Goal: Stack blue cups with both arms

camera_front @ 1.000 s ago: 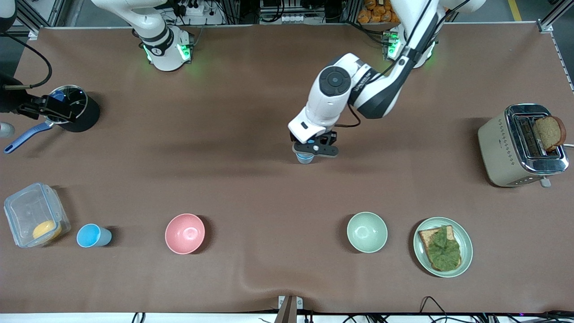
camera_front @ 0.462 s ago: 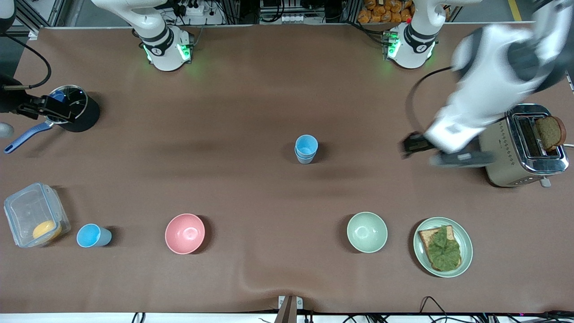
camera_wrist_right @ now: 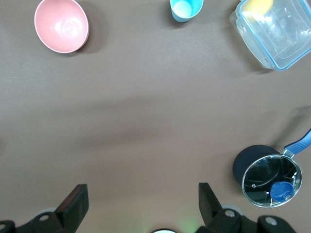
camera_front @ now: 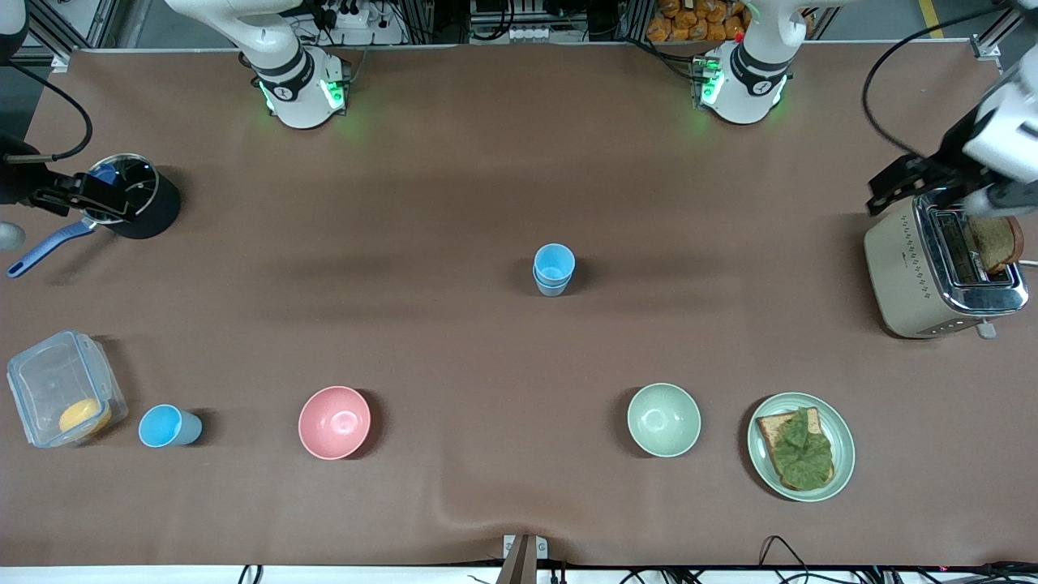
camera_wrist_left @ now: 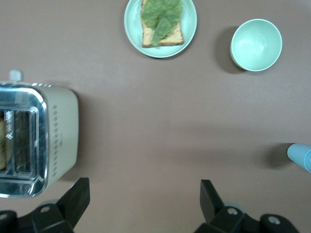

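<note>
Front view: stacked pair of blue cups (camera_front: 554, 270) upright mid-table; lone blue cup (camera_front: 169, 426) at eight o'clock from it, probably nearer right gripper (camera_wrist_right: 141, 206), open, over pot (camera_front: 138, 203). Left gripper (camera_front: 932, 186) open over toaster (camera_front: 941, 264).

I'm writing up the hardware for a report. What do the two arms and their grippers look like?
Both arms are glossy white with dark grey joint bands, on round white bases lit green: the right arm and the left arm. A black cable loops to the left arm's wrist. The left gripper and the right gripper are black, each with two blocky, angular fingers and small silver screws.
</note>
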Tool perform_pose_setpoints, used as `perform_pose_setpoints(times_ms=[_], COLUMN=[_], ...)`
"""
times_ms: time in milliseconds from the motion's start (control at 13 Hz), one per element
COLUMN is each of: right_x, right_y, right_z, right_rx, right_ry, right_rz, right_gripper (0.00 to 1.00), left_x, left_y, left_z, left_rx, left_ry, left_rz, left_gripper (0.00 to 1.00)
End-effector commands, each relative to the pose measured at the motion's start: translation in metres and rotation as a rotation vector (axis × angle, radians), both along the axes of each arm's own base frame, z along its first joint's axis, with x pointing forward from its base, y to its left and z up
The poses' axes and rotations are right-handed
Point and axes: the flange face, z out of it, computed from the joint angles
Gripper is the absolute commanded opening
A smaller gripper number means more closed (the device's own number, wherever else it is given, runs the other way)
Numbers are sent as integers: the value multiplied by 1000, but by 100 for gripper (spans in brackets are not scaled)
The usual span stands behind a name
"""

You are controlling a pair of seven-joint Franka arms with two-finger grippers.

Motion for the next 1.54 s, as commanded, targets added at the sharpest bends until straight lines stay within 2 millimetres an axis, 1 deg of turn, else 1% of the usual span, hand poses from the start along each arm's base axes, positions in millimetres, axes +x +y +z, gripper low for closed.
perform_pose_setpoints(times_ms=[0,77,154,231,308,462,538,615,692,769,1154,1308,1462], right_x=[1,1,1,1,1,1,1,1,1,1,1,1,1], right_y=[-2,-2,-2,-2,-2,-2,-2,-2,-2,-2,-2,-2,-2], right_z=[3,3,3,3,3,3,3,3,3,3,3,3,3], right_rx=[-12,-12,-12,-12,-12,-12,-12,-12,-12,-12,-12,-12,-12], right_ry=[4,4,4,4,4,4,4,4,4,4,4,4,4], right_rz=[11,13,13,13,13,10,10,11,10,11,10,10,10], right_gripper=[100,100,100,100,100,100,100,100,100,100,100,100,100], left_x=[-12,-11,-12,-11,-3,31,47,58,68,70,69,68,68], left_y=[7,6,1,-5,-8,-5,-1,0,1,6,6,0,1], left_z=[12,13,15,20,27,40,40,35,23,25,31,33,33], left_rx=[20,19,19,21,19,15,12,14,13,14,14,13,13], left_ry=[28,30,27,15,-1,-36,-35,-26,-7,-13,-24,-27,-27], left_rz=[35,62,82,88,85,81,87,87,95,90,98,94,95], left_gripper=[100,100,100,100,100,100,100,100,100,100,100,100,100])
